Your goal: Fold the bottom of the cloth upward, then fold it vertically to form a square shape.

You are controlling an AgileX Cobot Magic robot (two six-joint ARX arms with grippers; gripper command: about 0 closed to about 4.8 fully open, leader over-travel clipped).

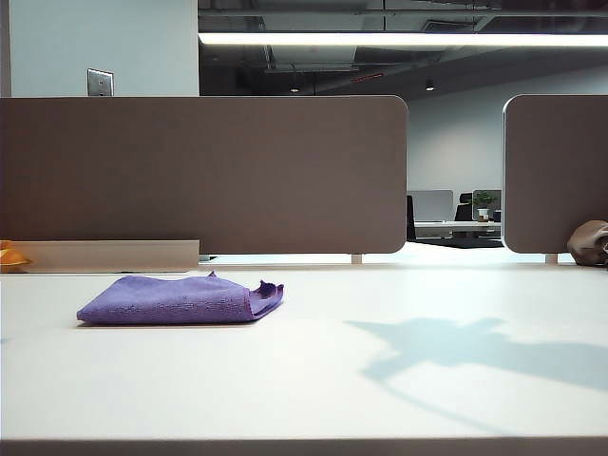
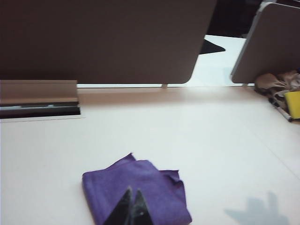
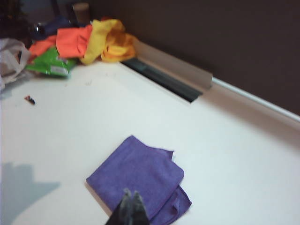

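The purple cloth [image 1: 180,300] lies folded into a compact, roughly square pad on the white table, left of centre in the exterior view, with a ruffled corner sticking out on its right side. Neither arm shows in the exterior view; only a shadow falls on the table at the right. In the left wrist view my left gripper [image 2: 132,191] hangs above the cloth [image 2: 136,187], fingertips pressed together, holding nothing. In the right wrist view my right gripper [image 3: 130,193] is likewise shut and empty, above the cloth [image 3: 140,171].
Grey partition panels [image 1: 204,171] stand along the table's far edge, with a cable tray [image 2: 40,105] below. A pile of orange, yellow and green cloths [image 3: 82,44] sits at the far left. A brownish-grey lump [image 1: 590,242] and a yellow item [image 2: 293,104] sit at the far right.
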